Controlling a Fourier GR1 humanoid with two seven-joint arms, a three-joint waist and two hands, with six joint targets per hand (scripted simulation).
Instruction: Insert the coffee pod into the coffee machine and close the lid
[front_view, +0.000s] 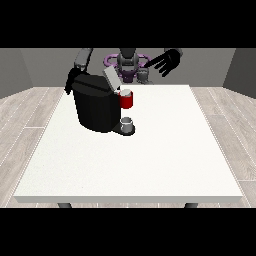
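I see the hand at the view's right (169, 61) raised, fingers (159, 65) spread, holding nothing; the other hand (71, 80) sits behind the coffee machine (95, 106), its fingers impossible to judge.

A black coffee machine (95, 107) stands upper left of centre on the white table (150, 165), its grey lid (111, 77) raised. The hand at the view's right (167, 61) hovers spread near the top; the hand at the view's left (70, 81) is behind the machine.

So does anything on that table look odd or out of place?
Nothing is spilled or knocked over. The coffee machine stands upright with its lid tilted open, a red part at its front and a small cup below. That open lid fits the job under way.
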